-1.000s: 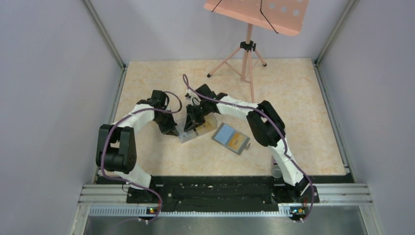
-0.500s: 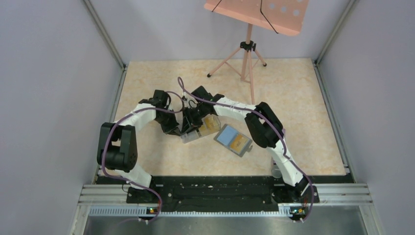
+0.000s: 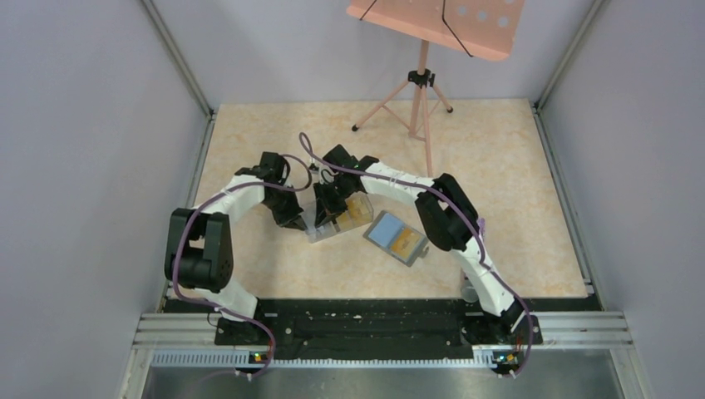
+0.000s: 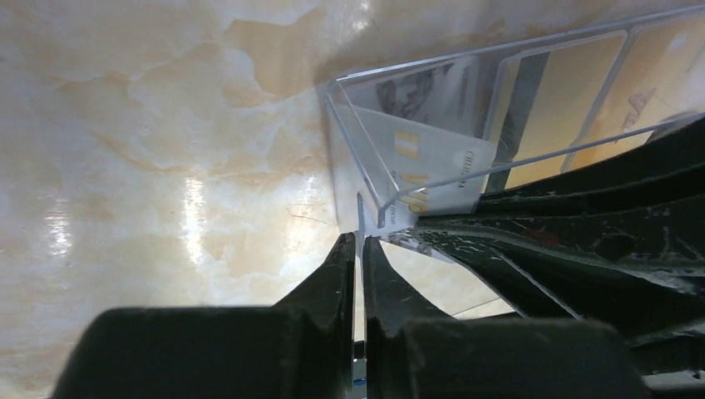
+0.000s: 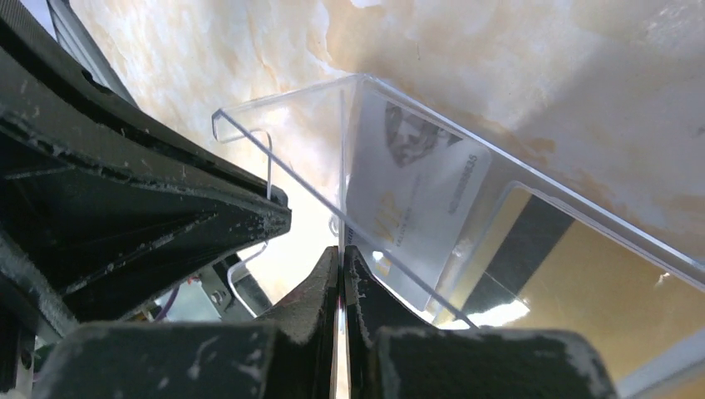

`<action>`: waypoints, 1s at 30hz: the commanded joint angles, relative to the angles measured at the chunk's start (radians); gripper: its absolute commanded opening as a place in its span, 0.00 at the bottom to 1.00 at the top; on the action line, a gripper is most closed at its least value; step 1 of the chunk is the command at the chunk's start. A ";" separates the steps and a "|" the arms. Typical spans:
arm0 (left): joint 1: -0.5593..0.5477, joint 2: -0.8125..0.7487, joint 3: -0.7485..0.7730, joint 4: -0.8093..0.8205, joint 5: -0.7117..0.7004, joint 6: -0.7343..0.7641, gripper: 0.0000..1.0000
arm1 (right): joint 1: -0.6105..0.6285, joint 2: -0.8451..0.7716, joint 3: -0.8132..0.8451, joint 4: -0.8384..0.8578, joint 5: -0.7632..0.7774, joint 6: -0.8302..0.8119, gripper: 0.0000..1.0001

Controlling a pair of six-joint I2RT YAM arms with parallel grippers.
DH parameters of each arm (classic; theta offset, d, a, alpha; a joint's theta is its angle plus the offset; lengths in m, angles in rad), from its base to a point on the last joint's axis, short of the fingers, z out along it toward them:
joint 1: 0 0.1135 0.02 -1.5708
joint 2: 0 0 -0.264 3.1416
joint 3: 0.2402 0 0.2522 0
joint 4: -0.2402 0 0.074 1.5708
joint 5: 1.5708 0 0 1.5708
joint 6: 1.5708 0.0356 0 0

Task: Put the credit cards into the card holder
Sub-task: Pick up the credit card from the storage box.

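One clear box (image 3: 320,233) pinched by left claw (image 4: 359,243), right claw (image 5: 342,252), one card holder (image 3: 396,237)

Seen from above, the music stand (image 3: 432,23) is cut off by the top edge, and the jaws of both arms are hidden under their wrists at the clear box (image 3: 337,224). The credit cards (image 3: 359,208) in it are an orange smear, too small to count, and the pockets of the card holder (image 3: 397,238) are too small to make out. In the left wrist view the orange cards (image 4: 565,91) run off the right edge. In the right wrist view the whitish card (image 5: 416,195) has blurred print, and the right gripper (image 5: 341,262) pinches the box wall.
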 commanded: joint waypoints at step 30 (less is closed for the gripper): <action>0.182 -0.495 -0.065 0.153 0.302 0.015 0.52 | -0.184 -0.485 -0.348 0.486 -0.282 0.298 0.00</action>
